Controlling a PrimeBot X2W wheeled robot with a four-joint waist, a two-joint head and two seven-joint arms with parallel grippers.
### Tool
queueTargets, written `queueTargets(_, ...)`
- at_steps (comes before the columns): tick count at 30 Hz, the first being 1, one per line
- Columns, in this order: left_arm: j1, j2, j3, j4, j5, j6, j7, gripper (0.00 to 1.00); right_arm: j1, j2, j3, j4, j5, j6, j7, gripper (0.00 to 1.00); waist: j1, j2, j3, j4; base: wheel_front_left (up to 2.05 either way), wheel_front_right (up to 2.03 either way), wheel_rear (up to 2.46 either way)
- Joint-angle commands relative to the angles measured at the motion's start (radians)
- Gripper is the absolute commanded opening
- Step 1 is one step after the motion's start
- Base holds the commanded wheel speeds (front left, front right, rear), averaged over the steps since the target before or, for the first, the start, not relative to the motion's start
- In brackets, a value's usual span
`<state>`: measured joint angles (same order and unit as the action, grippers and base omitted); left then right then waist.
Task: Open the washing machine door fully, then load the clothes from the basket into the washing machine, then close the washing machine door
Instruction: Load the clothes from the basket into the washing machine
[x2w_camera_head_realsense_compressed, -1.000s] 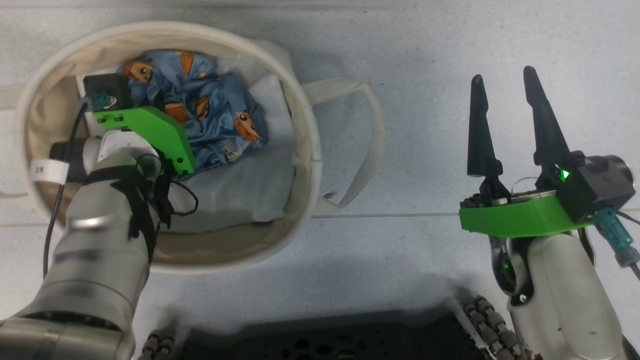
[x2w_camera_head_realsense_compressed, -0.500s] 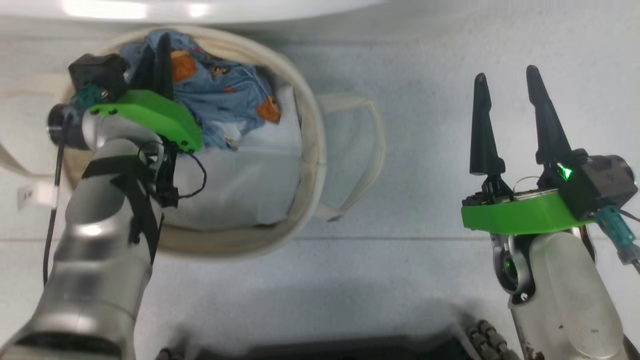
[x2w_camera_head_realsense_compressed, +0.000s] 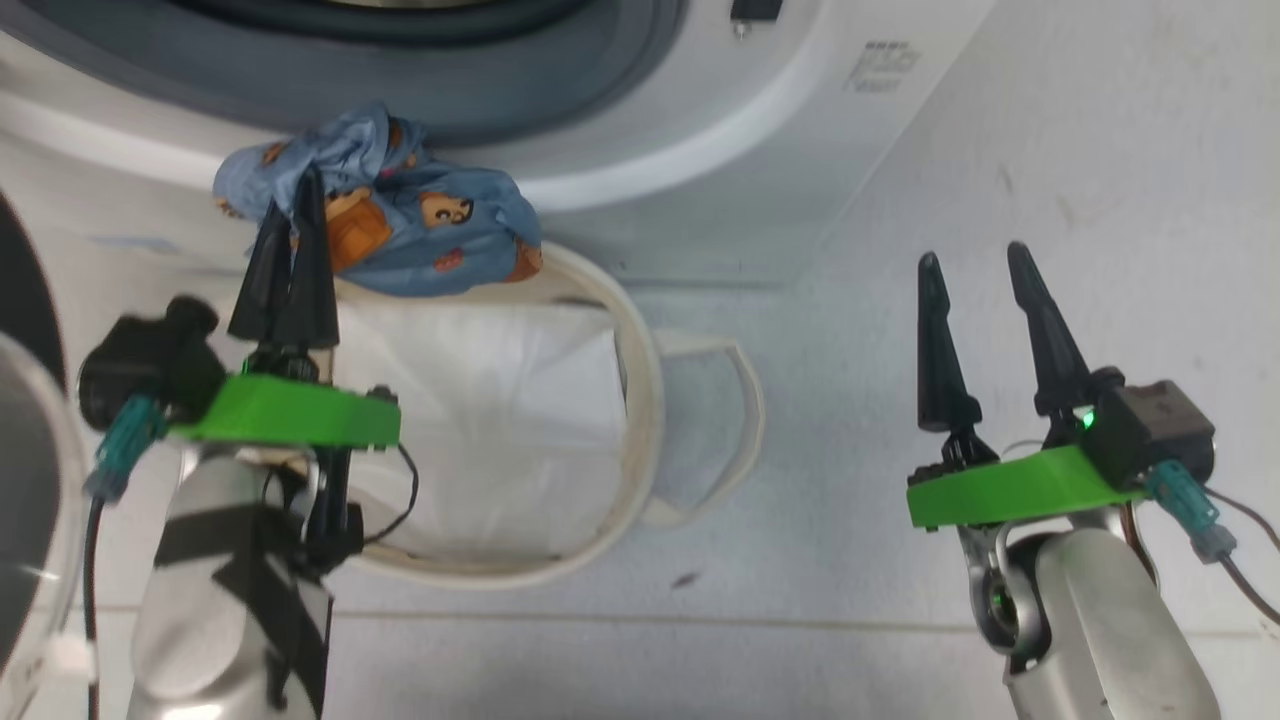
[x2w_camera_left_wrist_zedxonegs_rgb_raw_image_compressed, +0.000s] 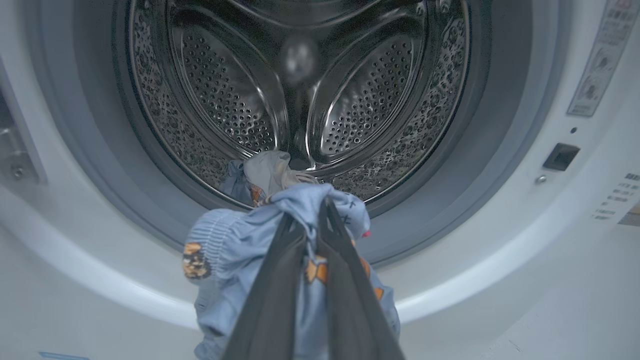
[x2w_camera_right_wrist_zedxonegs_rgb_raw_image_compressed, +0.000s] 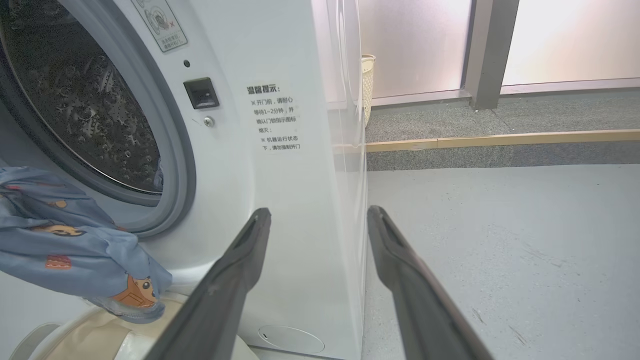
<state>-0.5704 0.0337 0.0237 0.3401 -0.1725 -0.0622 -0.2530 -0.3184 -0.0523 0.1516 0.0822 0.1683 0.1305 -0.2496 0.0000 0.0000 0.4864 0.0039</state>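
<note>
Left wrist view looks straight into the washing machine (x2w_camera_left_wrist_zedxonegs_rgb_raw_image_compressed: 550, 210): perforated steel drum (x2w_camera_left_wrist_zedxonegs_rgb_raw_image_compressed: 360, 100) w/ raised ribs, smooth grey rubber seal (x2w_camera_left_wrist_zedxonegs_rgb_raw_image_compressed: 505, 115) round it. Head view adds the round cream canvas basket (x2w_camera_head_realsense_compressed: 640, 400) w/ looped handle, a flat white sheet (x2w_camera_head_realsense_compressed: 500, 400) inside, and the door's (x2w_camera_head_realsense_compressed: 12, 290) glossy black rim at far left. Right wrist view gives the machine's white side and grey floor (x2w_camera_right_wrist_zedxonegs_rgb_raw_image_compressed: 500, 225). Left gripper (x2w_camera_head_realsense_compressed: 292, 195) has its fingers pinched tight on the clothes (x2w_camera_head_realsense_compressed: 440, 230). The soft crumpled light-blue bundle w/ orange prints wraps the tips and droops over the basket's far rim, just in front of the drum mouth. Right gripper (x2w_camera_head_realsense_compressed: 972, 253) has fingers spread, holding nothing, well right of the basket.
</note>
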Motion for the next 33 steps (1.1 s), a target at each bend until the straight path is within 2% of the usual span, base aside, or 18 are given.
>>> queueTargets(1, 0.043, 0.018, 0.040, -0.086, 0.000, -0.002, -0.009, 0.00, 0.027, 0.002, 0.026, -0.021, 0.012, 0.000, -0.012, 1.00, 0.0000, 0.0000, -0.097, 0.019, 0.00, 0.00, 0.00)
queueTargets(4, 0.104, 0.017, 0.017, -0.170, -0.039, -0.001, -0.009, 0.00, 0.045, 0.002, 0.024, -0.015, 0.028, 0.000, -0.012, 1.00, 0.0000, 0.0000, -0.149, 0.024, 0.00, 0.00, 0.00)
queueTargets(8, 0.184, 0.017, -0.005, -0.276, -0.073, 0.023, -0.009, 0.00, 0.067, 0.002, 0.016, -0.014, 0.046, 0.000, -0.012, 1.00, 0.0000, 0.0000, -0.214, 0.030, 0.00, 0.00, 0.00)
queueTargets(14, 0.296, 0.017, -0.032, -0.364, -0.084, 0.045, -0.009, 0.00, 0.105, 0.002, 0.007, -0.018, 0.076, 0.000, -0.012, 1.00, 0.0000, 0.0000, -0.291, 0.032, 0.00, 0.00, 0.00)
queueTargets(24, 0.360, 0.017, -0.021, -0.384, -0.096, 0.059, -0.009, 0.00, 0.132, 0.002, 0.010, -0.019, 0.084, 0.000, -0.012, 1.00, 0.0000, 0.0000, -0.324, 0.025, 0.00, 0.00, 0.00)
queueTargets(33, 0.310, 0.017, -0.005, -0.379, -0.106, 0.050, -0.009, 0.00, 0.121, 0.002, 0.018, -0.026, 0.081, 0.000, -0.012, 1.00, 0.0000, 0.0000, -0.277, 0.004, 0.00, 0.00, 0.00)
